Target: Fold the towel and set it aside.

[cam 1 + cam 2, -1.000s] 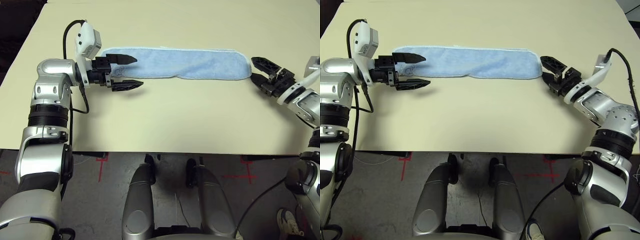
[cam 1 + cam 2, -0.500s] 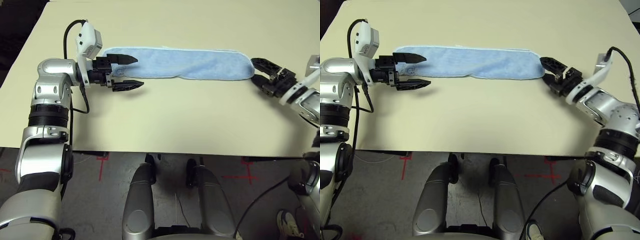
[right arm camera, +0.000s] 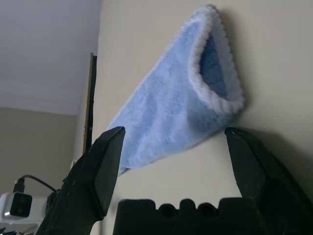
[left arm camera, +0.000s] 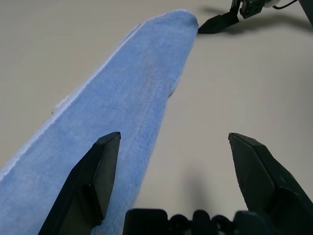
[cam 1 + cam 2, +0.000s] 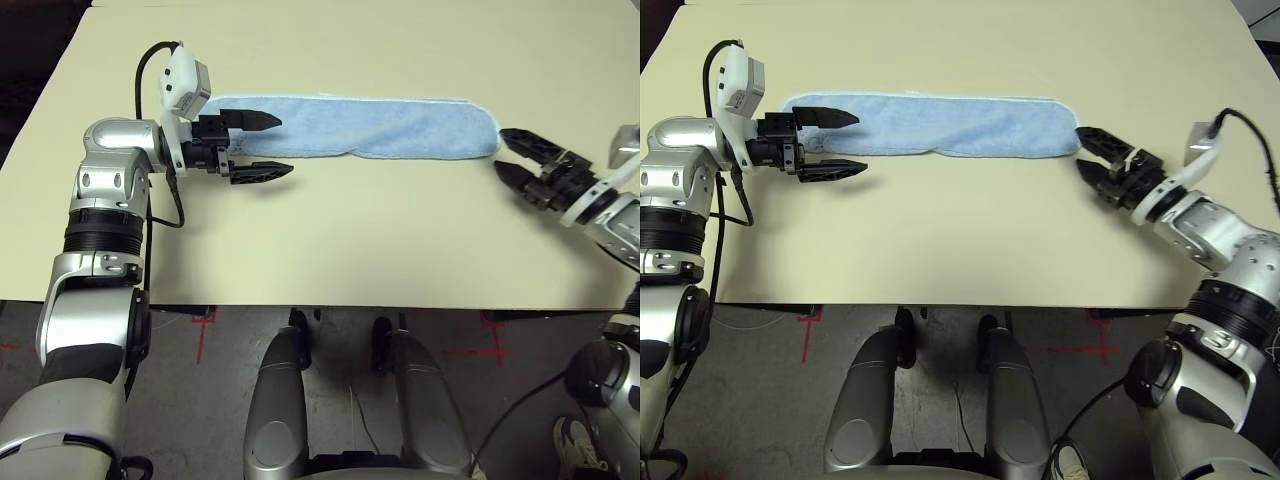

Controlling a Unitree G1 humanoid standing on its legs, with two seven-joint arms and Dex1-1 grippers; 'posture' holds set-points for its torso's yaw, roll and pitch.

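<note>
The cream worktop (image 5: 330, 235) stretches before me, the light-blue towel (image 5: 400, 130) lying across it toward twelve o'clock, my open, empty jaws at its ends: left (image 5: 265, 147) at eleven, right (image 5: 502, 153) at two. Closing unevenly could skew its layers; it looks plush, long, narrow, white-edged.

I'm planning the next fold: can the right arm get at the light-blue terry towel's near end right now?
Probably yes: the right hand is open just beside that end of the towel, with nothing visible in between.
</note>
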